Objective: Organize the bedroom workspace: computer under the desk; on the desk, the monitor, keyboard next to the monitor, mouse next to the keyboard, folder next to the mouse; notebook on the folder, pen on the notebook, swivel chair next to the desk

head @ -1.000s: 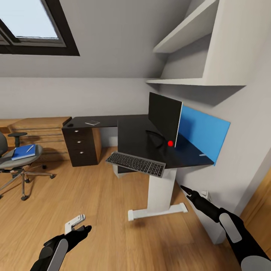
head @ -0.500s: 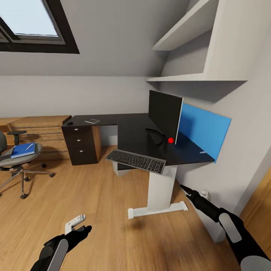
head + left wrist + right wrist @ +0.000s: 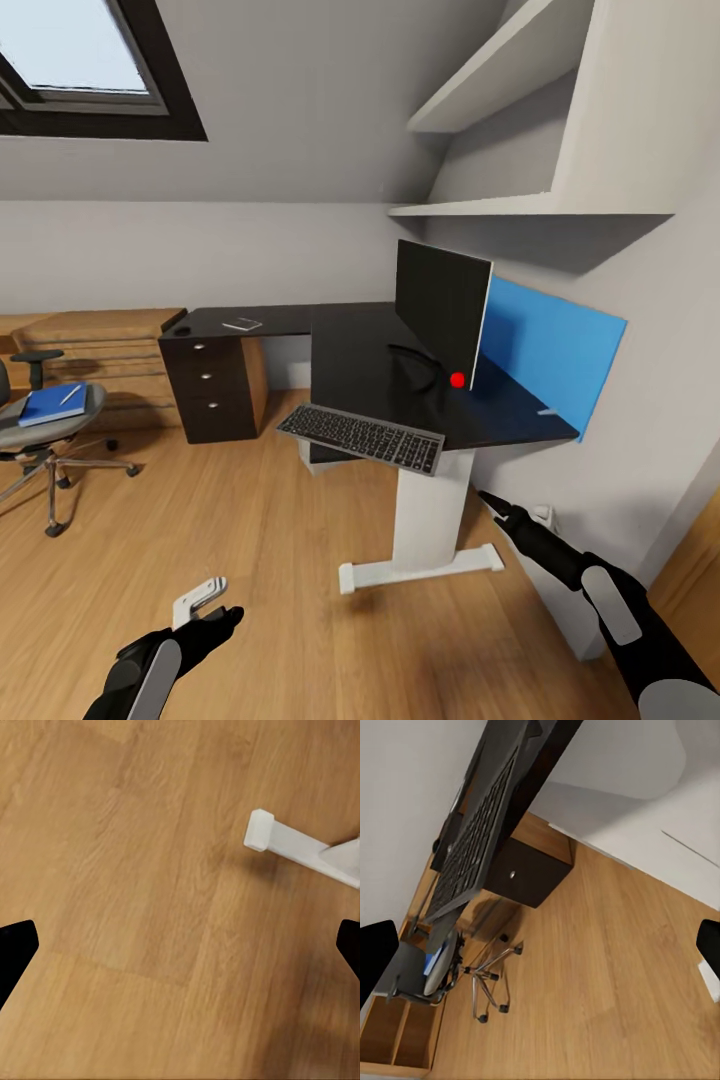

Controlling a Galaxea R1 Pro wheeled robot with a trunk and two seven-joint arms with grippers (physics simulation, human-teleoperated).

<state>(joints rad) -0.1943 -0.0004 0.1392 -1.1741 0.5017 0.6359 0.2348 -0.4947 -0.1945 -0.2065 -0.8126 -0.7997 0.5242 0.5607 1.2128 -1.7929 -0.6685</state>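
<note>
The black desk (image 3: 350, 345) carries the monitor (image 3: 440, 308) and the keyboard (image 3: 362, 437), which overhangs its front edge. The grey notebook (image 3: 241, 323) lies on the desk's far wing, near a small dark lump (image 3: 183, 327) that may be the mouse. At far left, the swivel chair (image 3: 35, 445) holds the blue folder (image 3: 52, 404) with the pen (image 3: 70, 394) on it. A pale box (image 3: 318, 455), perhaps the computer, shows under the desk. My left gripper (image 3: 212, 606) hangs open above the floor. My right gripper (image 3: 497, 506) is open beside the desk's leg.
A blue panel (image 3: 550, 350) leans on the right wall behind the monitor. White shelves (image 3: 500, 210) jut out above the desk. The desk's white foot (image 3: 420, 570) rests on the wood floor (image 3: 250, 540). A low wooden dresser (image 3: 100, 345) stands behind the chair.
The whole view has shifted slightly, so the chair and desk sit a little further left and the desk looks nearer. Both arms hold the same pose, grippers still open.
</note>
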